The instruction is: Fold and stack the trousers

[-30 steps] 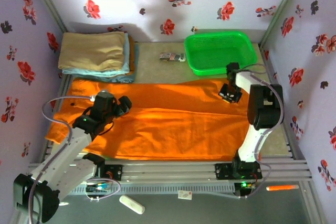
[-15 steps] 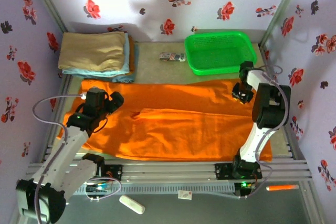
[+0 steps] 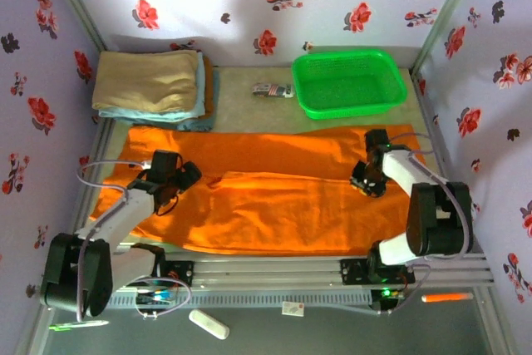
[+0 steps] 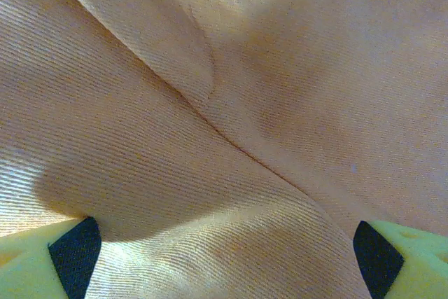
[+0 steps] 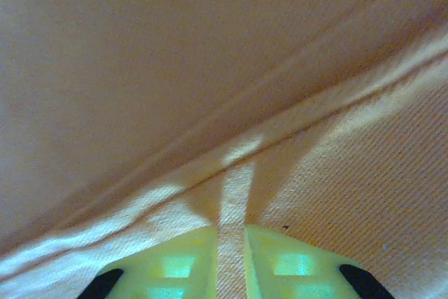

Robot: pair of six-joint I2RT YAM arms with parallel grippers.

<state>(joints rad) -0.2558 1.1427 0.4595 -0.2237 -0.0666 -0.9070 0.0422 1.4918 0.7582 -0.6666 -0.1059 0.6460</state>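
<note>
The bright orange trousers (image 3: 274,205) lie spread flat across the table, legs running left to right, with a seam ridge near the left. My left gripper (image 3: 177,177) is low over their left part. In the left wrist view it (image 4: 225,257) stands open, its yellow fingertips (image 4: 42,264) wide apart with orange cloth (image 4: 210,103) spanning the space between. My right gripper (image 3: 366,181) rests on the right part of the trousers. In the right wrist view it (image 5: 231,243) is almost closed, with a thin strip of orange cloth (image 5: 175,68) between its fingers (image 5: 175,264) beside a hem line.
A green basket (image 3: 391,97) stands at the back right. Folded tan cloth (image 3: 150,79) lies on light blue cloth (image 3: 198,122) at the back left. A small packet (image 3: 273,90) lies between them. Flowered walls close in the table's sides and back.
The right gripper came from the far right edge of the trousers toward me and now nearly closes on the cloth. The left gripper shifted slightly and sank lower, still open. The trousers' edges shifted.
</note>
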